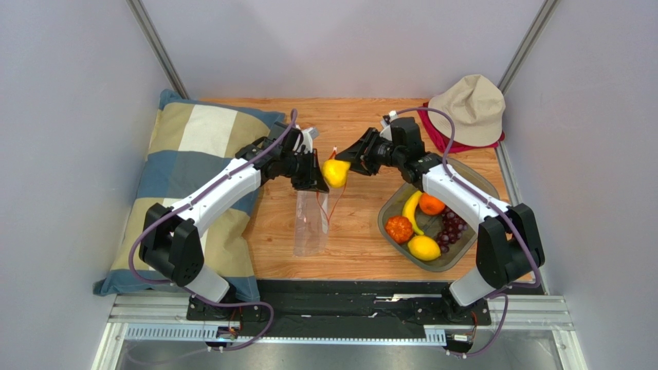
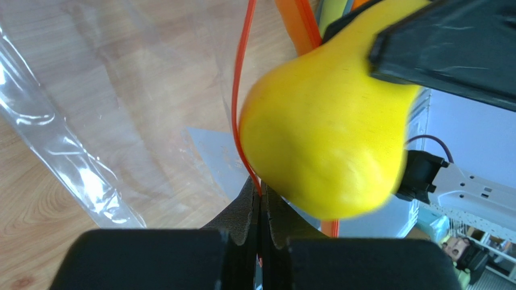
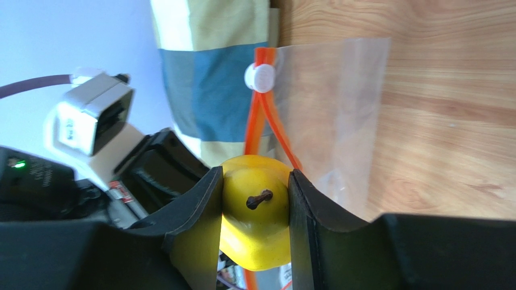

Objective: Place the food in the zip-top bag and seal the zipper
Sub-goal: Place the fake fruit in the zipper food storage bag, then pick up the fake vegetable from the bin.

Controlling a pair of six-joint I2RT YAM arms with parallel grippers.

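Observation:
The clear zip-top bag (image 1: pixel 310 227) hangs to the wooden table from my left gripper (image 1: pixel 317 179). That gripper is shut on the bag's mouth edge, with the orange-red zipper (image 2: pixel 241 90) pinched between its pads (image 2: pixel 260 194). My right gripper (image 1: pixel 346 163) is shut on a yellow pear (image 1: pixel 335 173) and holds it right at the bag's mouth, against the zipper strip. The pear (image 3: pixel 254 202) sits stem-up between the fingers (image 3: pixel 203 211). The white slider (image 3: pixel 260 78) is at the far end of the zipper. Other food lies in a tray: banana (image 1: pixel 412 212), orange (image 1: pixel 431 204), pumpkin (image 1: pixel 399 229), lemon (image 1: pixel 424 247), grapes (image 1: pixel 451 226).
The grey tray (image 1: pixel 384 220) stands right of the bag, under the right arm. A checked pillow (image 1: pixel 185 166) lies along the table's left side. A beige hat (image 1: pixel 469 106) on red cloth (image 1: pixel 439 139) sits at the back right corner.

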